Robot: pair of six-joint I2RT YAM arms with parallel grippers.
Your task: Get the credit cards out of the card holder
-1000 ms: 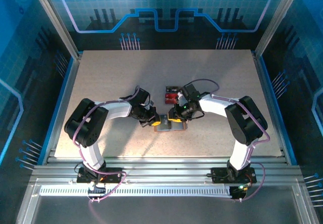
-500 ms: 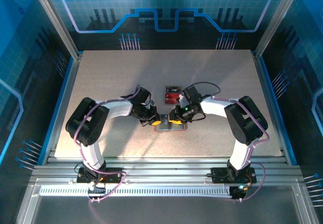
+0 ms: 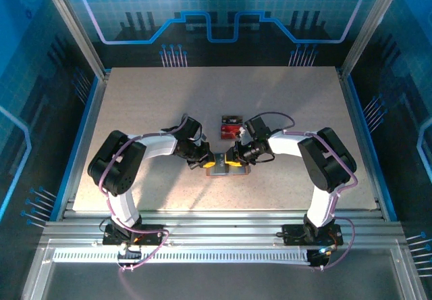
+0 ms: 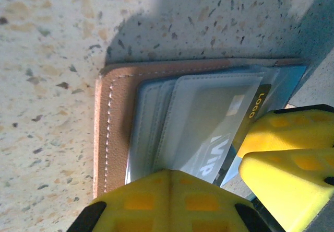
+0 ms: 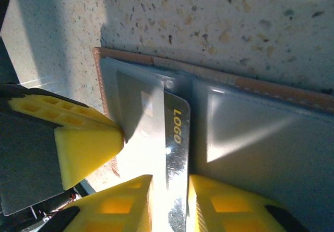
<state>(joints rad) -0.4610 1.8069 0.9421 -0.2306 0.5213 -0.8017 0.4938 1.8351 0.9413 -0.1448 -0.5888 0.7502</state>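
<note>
Starting on the left: left tool [image 3: 206, 162] down low on the speckled worktop [image 3: 135, 111], pressed together, with a yellow finger [image 4: 167, 195] planted on the left end of the card holder [image 3: 229, 172]. Can't tell from the wrist view whether it's pinching anything or just pushing down on the grey pockets.

Then the card holder itself, near the middle of the worktop toward the front edge, right between the 2 tools. Lying open and flat, tan stitched rim outside, grey see-through pockets inside. Touching both tools.

Just behind it, apart from it, red cards [image 3: 228, 131] lying flat on the bare worktop. Looks like 2, one behind the other, but too small to swear on it.

Tucked in a pocket: 1 card [image 5: 176, 132] with yellow "LOGO" lettering along its edge and pale "VIP" letters showing through the plastic in the left wrist view. LOGO end sticking out past the pocket edge, toward the right tool. Washed out by glare, so no calling its colour.

Over on the right: right tool [image 3: 233, 157], also down at the holder, nose to nose with the left one. Fingers [image 5: 229, 206] set narrow, 1 on each side of that card's edge. Really clamped on it or a hair off? Cannot tell from these shots.
</note>
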